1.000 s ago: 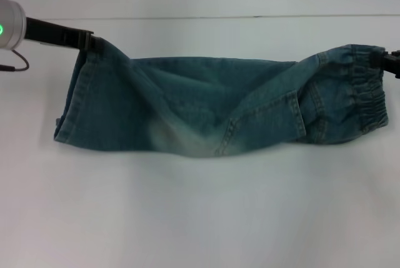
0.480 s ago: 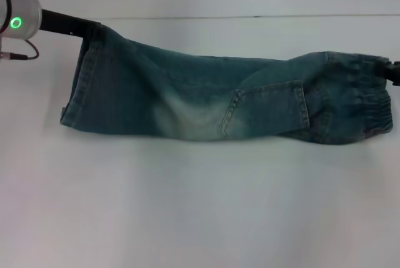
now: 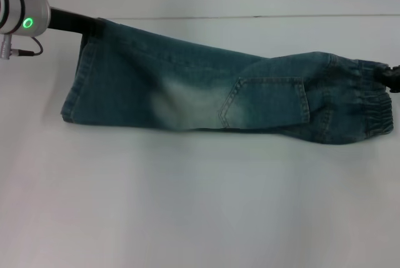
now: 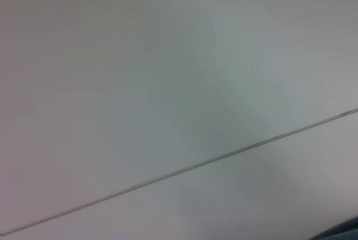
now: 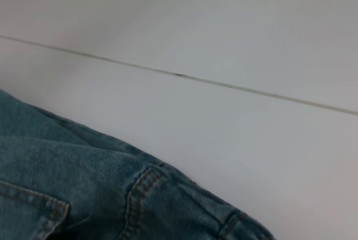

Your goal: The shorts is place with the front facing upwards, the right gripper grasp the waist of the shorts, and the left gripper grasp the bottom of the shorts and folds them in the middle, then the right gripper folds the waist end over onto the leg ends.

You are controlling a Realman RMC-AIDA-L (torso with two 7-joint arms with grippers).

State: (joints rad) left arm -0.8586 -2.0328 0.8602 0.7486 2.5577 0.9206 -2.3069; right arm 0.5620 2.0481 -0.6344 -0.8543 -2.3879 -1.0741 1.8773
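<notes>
The surface is a plain, matte white sheet filling the head view, crossed near the top of the frame by one thin dark seam line running left to right.

The shorts stretch across the upper middle of the frame as a long band of blue-green denim, already doubled lengthwise so that one leg lies over the other. The cloth is heavy and softly creased, with a pale faded patch at the centre and a stitched, pointed pocket outlined in tan thread just right of it. The lower edge rests on the surface; the upper edge slopes down from upper left to right.

The waist forms the right end: a darker, ruffled elastic band with tight vertical gathers. The bottom of the shorts forms the left end, a flat straight hem with a double row of stitching, its upper corner lifted.

The left gripper, a black bar on a silver-white arm with a green ring light, sits at the upper left, its fingers clamped on the top corner of the hem. The right gripper shows only as a black tip at the right edge, touching the waist's upper corner; its fingers are closed on the band.

The right wrist view shows denim folds with tan seam stitching against the white surface.
</notes>
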